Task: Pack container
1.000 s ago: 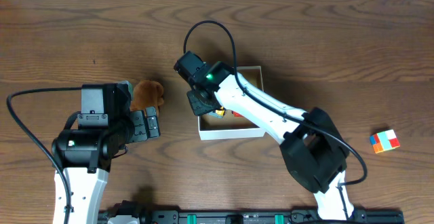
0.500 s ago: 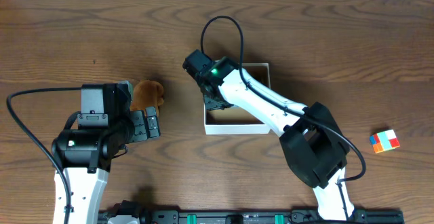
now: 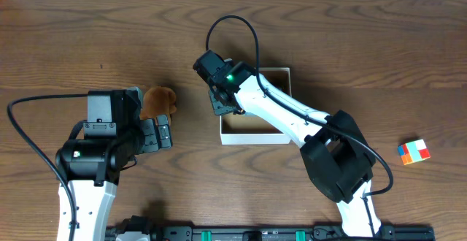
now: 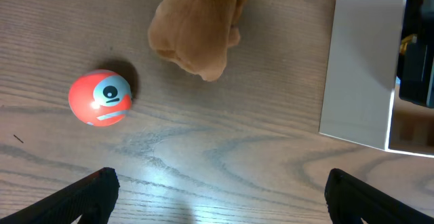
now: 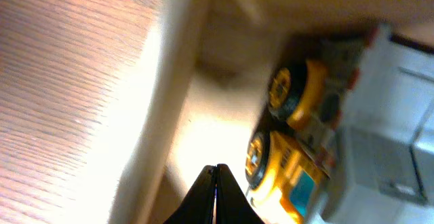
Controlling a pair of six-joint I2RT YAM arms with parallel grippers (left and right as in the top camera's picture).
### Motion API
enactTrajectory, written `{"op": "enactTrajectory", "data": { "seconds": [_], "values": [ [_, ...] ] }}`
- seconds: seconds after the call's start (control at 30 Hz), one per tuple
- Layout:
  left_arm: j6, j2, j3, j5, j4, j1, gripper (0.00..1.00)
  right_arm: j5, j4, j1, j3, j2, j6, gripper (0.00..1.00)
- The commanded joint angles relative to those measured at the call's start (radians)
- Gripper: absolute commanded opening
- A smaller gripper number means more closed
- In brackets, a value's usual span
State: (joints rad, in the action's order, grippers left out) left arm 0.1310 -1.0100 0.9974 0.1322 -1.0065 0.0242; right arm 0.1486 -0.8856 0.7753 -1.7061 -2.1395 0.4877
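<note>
Overhead, the container (image 3: 252, 137) sits mid-table, with a yellow toy car (image 5: 288, 149) inside beside a wall. Its thin cardboard is probably light, quick to slide, and flexible; pinch a wall near a corner. The right gripper (image 5: 217, 170) hovers at the left wall, fingers pressed together, seemingly empty. The left gripper (image 4: 217, 207) gapes wide and empty near the brown plush (image 4: 196, 27).

right arm (image 3: 281, 113) over container (image 3: 252, 137) — floor partly open

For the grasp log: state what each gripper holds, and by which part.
Nothing is held. The left gripper is open and empty; the right gripper is shut on nothing.
</note>
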Motion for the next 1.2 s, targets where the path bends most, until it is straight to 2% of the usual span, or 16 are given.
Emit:
{"op": "enactTrajectory", "data": {
  "seconds": [0.0,0.17,0.4,0.83,0.97,1.17],
  "values": [
    [0.002,-0.002,0.016,0.01,-0.003,0.001,0.98,0.008,0.022,-0.004,0.002,-0.005,-0.038,0.05],
    [0.002,-0.002,0.016,0.01,-0.003,0.001,0.98,0.093,0.056,-0.019,0.002,-0.005,-0.014,0.05],
    [0.002,-0.002,0.016,0.01,-0.003,0.001,0.98,0.163,0.001,-0.03,0.002,-0.005,0.141,0.07],
    [0.002,-0.002,0.002,0.01,-0.003,0.001,0.98,0.215,-0.042,-0.03,0.002,-0.005,0.204,0.05],
    [0.002,-0.002,0.002,0.01,-0.002,0.001,0.98,0.182,-0.009,-0.028,0.002,-0.005,0.124,0.13],
    [0.002,-0.002,0.002,0.01,-0.002,0.001,0.98,0.121,0.004,-0.027,-0.009,0.021,-0.006,0.18]
  ]
}}
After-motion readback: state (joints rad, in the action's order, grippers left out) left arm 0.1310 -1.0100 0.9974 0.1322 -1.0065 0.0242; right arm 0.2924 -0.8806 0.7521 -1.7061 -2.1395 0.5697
